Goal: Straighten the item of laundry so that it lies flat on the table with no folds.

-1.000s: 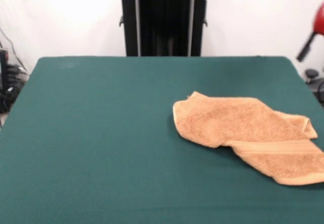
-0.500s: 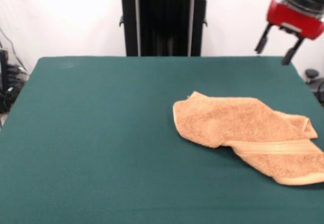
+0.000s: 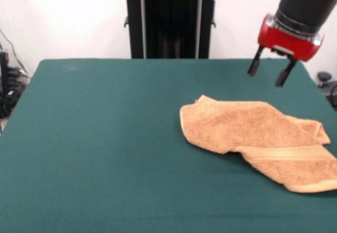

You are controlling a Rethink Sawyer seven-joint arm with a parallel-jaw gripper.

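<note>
Front view: gripper point(image 3: 267, 75) open, empty, hanging above table point(image 3: 105, 138); folded towel point(image 3: 258, 138) lies below.

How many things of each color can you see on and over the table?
Orange-tan: 1, the towel, lying crumpled with folds.
Dark green: 1, the table under it.
Red and black: 1, the gripper, open, hanging in the air above the table, not touching the towel.
Total: 3
</note>
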